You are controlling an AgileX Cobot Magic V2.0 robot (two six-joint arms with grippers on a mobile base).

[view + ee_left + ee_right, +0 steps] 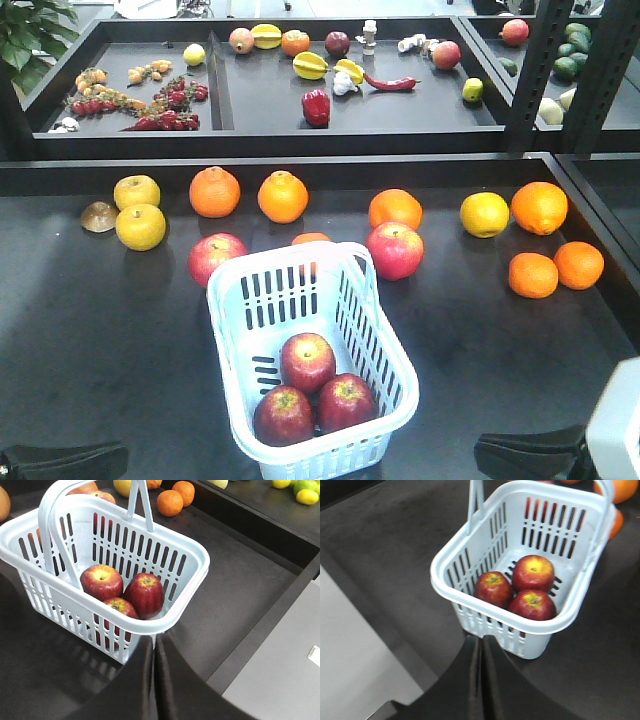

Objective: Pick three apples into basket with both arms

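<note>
The pale basket (pixel 312 375) stands on the dark counter (pixel 110 340) with three dark red apples (pixel 308 361) clustered in its near end, touching one another. The front view alone shows the wider spread: two more red apples (pixel 394 249) just behind the basket at its left and right, a row of oranges (pixel 283 196) and yellow fruits (pixel 139 226) further back, and beyond them a raised tray (pixel 270 100) holding peppers and other small produce. In that view the arms appear only as dark fingers at the bottom corners, the right with its white housing, so the gap between their fingers cannot be judged there. The left wrist view shows what the front view hides: the basket's two handles (pixel 50 530) standing upright, and the left gripper (pixel 154 680) with its fingers pressed together, a thin seam between them, just beside the basket's near rim. The right wrist view looks at the basket from the other side, the yellow stem dimples of the apples facing up, and shows the right gripper (pixel 481 680) likewise closed with nothing between its fingers, just short of the basket's slotted wall.
</note>
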